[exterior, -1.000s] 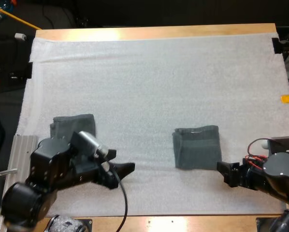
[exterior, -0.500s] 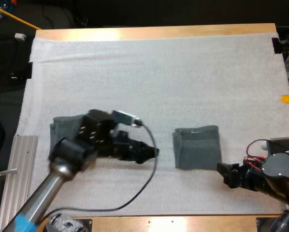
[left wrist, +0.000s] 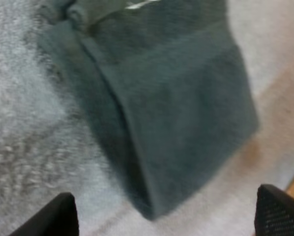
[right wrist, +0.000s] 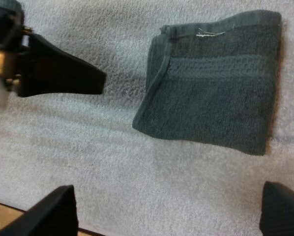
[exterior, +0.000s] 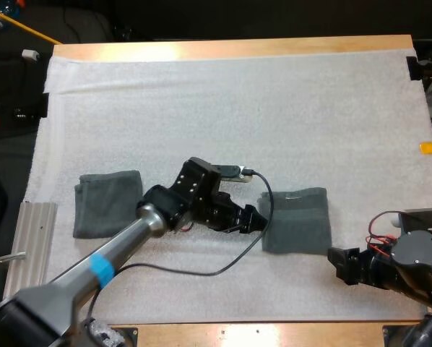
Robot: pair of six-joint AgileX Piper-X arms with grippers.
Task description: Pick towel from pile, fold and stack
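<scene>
In the high view, the folded towel (exterior: pixel 295 220) lies right of centre in the lower half of the frame, flat on the white mat (exterior: pixel 238 108). It is nearly square, so I cannot call a long axis, and its edges run close to parallel with the mat's. A small white scrap (exterior: pixel 292 194) sits at its far edge; tag or thread, I cannot tell, and nothing on it reads. My left gripper (exterior: pixel 253 219) points right, its tips just beside the towel's left edge. A second towel (exterior: pixel 108 202) lies flat at lower left, well apart. My right gripper (exterior: pixel 337 264) sits at lower right, near the folded towel's near right corner. The wooden table (exterior: pixel 238 48) borders the mat.

In the left wrist view, my left gripper (left wrist: pixel 164 206) has its jaws wide, clear of the folded towel (left wrist: pixel 186 98) ahead.

In the right wrist view, my right gripper (right wrist: pixel 166 196) also stands wide apart, holding nothing. A woven band crosses the folded towel (right wrist: pixel 220 83), parallel to the edge bearing the white scrap (right wrist: pixel 206 33). The left gripper (right wrist: pixel 88 78) points at the towel's side, apart from it.
</scene>
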